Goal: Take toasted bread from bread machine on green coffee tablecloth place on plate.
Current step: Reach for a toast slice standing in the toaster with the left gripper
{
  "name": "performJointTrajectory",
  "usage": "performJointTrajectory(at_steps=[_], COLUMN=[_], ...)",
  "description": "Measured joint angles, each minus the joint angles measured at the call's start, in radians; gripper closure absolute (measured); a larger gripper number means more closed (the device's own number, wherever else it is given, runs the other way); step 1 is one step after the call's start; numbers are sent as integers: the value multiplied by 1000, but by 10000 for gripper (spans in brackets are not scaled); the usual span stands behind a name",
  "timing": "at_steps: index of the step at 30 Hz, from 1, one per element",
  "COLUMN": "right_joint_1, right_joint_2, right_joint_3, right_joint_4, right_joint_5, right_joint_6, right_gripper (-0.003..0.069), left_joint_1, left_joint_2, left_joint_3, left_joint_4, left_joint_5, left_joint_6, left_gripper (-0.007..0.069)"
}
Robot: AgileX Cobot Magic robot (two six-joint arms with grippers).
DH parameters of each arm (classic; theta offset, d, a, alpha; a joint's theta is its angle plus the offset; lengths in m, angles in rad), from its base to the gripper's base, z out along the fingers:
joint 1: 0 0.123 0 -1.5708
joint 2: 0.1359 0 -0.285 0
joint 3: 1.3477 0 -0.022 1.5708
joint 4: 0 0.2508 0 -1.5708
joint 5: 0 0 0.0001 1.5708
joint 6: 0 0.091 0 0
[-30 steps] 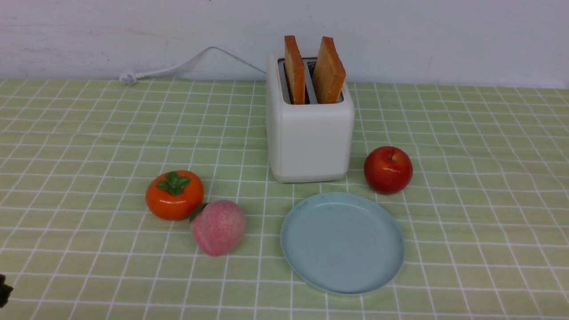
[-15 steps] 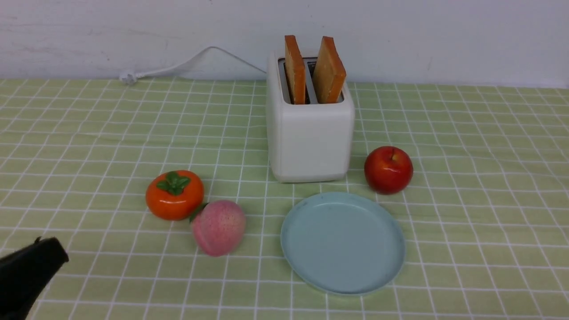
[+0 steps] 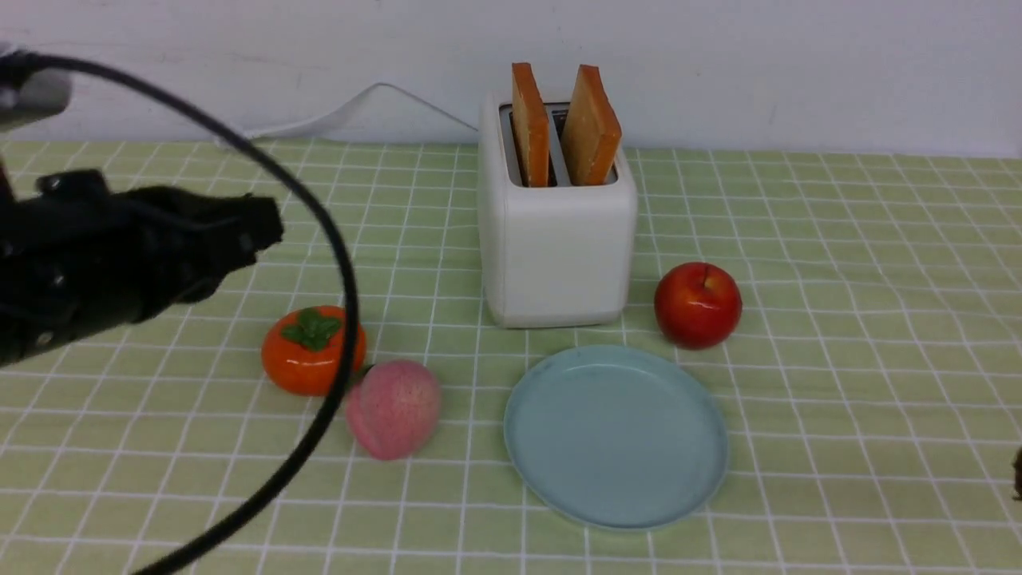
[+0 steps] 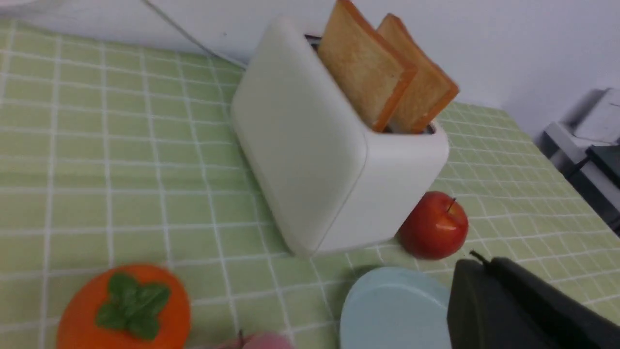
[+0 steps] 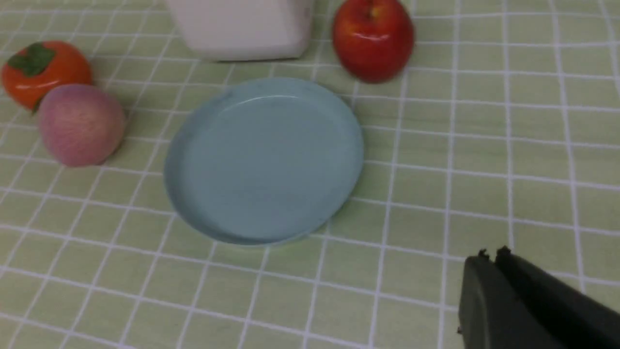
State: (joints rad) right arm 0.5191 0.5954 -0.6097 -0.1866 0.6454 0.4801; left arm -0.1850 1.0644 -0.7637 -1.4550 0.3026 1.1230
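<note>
Two slices of toasted bread [image 3: 529,124] [image 3: 591,124] stand upright in the slots of the white bread machine [image 3: 555,247] on the green coffee tablecloth [image 3: 838,279]. In front of it lies the pale blue plate [image 3: 615,435], bare. My left gripper [image 3: 267,228] hangs shut and holding nothing at the left, well apart from the bread machine; its wrist view shows its joined tips [image 4: 477,264] above the plate [image 4: 392,310], and the toasted bread [image 4: 363,72]. My right gripper [image 5: 491,254] is shut and holding nothing, high over the cloth, on the near right side of the plate [image 5: 264,160].
A red apple [image 3: 697,305] sits to the right of the bread machine, close to the plate's far rim. An orange persimmon [image 3: 313,350] and a pink peach [image 3: 393,409] lie left of the plate. A black cable [image 3: 339,263] loops over them. The white wall stands behind.
My left arm has swung up and rightward from the lower left corner, its cable now arcing across the view. A sliver of the right gripper has appeared at the right edge.
</note>
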Motion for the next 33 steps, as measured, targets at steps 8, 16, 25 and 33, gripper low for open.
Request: performJointTrajectory(at_steps=[8,16,25,33], right_joint_1=[40,41,41,41], right_joint_2=[11,11,11,11], right_joint_3=[-31,-31,-30,-30], right_joint_4=[6,21,23,29], right_joint_5=[-131,-108,-65,-68], right_joint_6=[0,0,0,0], right_gripper=[638,638,627,627], left_joint_1=[-369,-447,-434,-403], left_joint_2=[172,411,455,424], left_joint_3=[-192,-353,-414,-416], left_joint_4=[-259,-279,-280,-284], left_joint_5=[-328,-410,-429,-454], left_joint_6=[535,609,687,480], left_gripper=[638,638,638,638])
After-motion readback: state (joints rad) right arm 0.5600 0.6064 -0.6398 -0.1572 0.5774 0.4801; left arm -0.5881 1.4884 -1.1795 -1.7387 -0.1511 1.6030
